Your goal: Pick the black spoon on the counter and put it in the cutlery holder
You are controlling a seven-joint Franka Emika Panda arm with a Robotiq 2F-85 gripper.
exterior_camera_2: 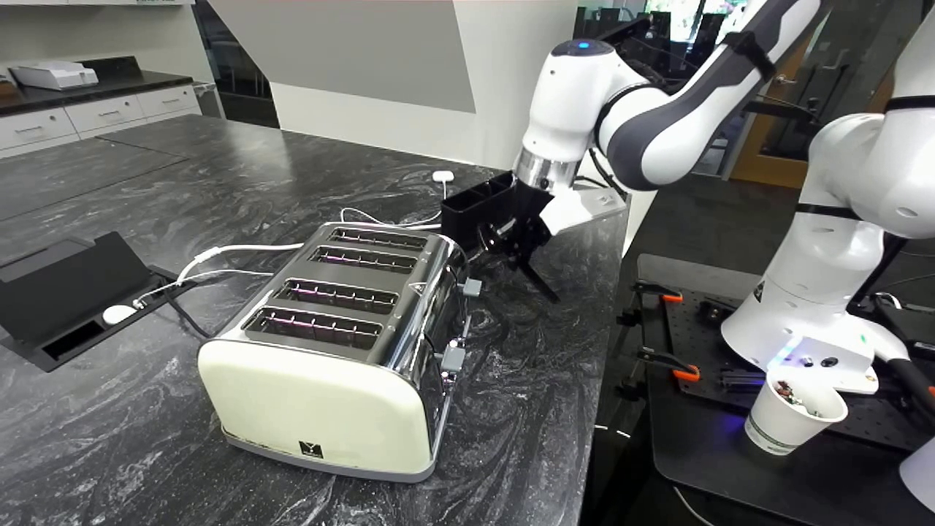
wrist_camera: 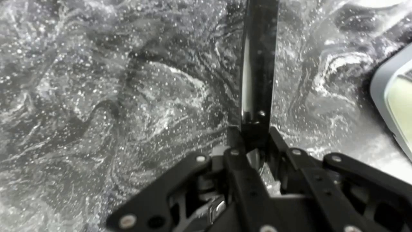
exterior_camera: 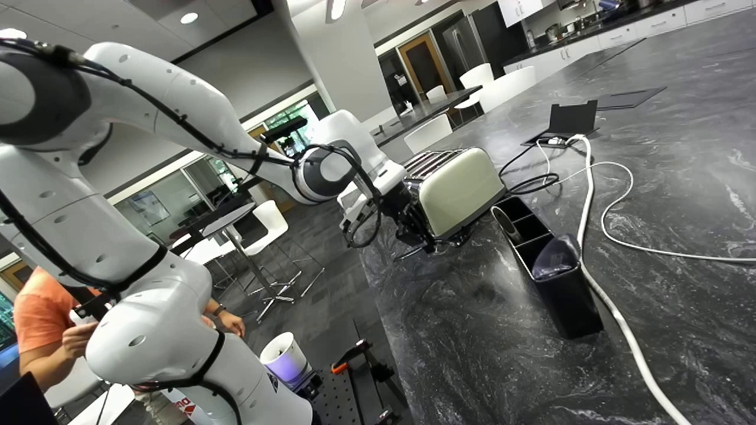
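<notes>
- Wrist view: gripper point(wrist_camera: 254, 133) closed down to the slim width of the spoon point(wrist_camera: 260, 64), a jaw on each side; it has hold of the spoon
- Spoon runs from the grip out past the top of this view, so one end is out of sight; pinched across its width, presumably to leave a long free length for lowering into a compartment
- In an exterior view: spoon point(exterior_camera_2: 539, 282) slants below the gripper toward the edge of the counter point(exterior_camera_2: 526, 431) nearest the robot point(exterior_camera_2: 796, 321); cannot tell whether the tip touches down
- Here the toaster point(exterior_camera_2: 329, 387) sits in from that edge, gripper just past it toward the far corner; a swing back could catch its levers point(exterior_camera_2: 453, 358)
- In an exterior view: holder point(exterior_camera: 570, 304) stands farther in from the same edge, open side up, apart from the gripper; a dark rounded piece point(exterior_camera: 556, 257) pokes from its end compartment, so another compartment looks the easier aim
- Judgement: picked, not placed; next wants the spoon lifted over the rim and tipped steep, or it may knock the holder or the white cable point(exterior_camera: 615, 317) beside it
</notes>
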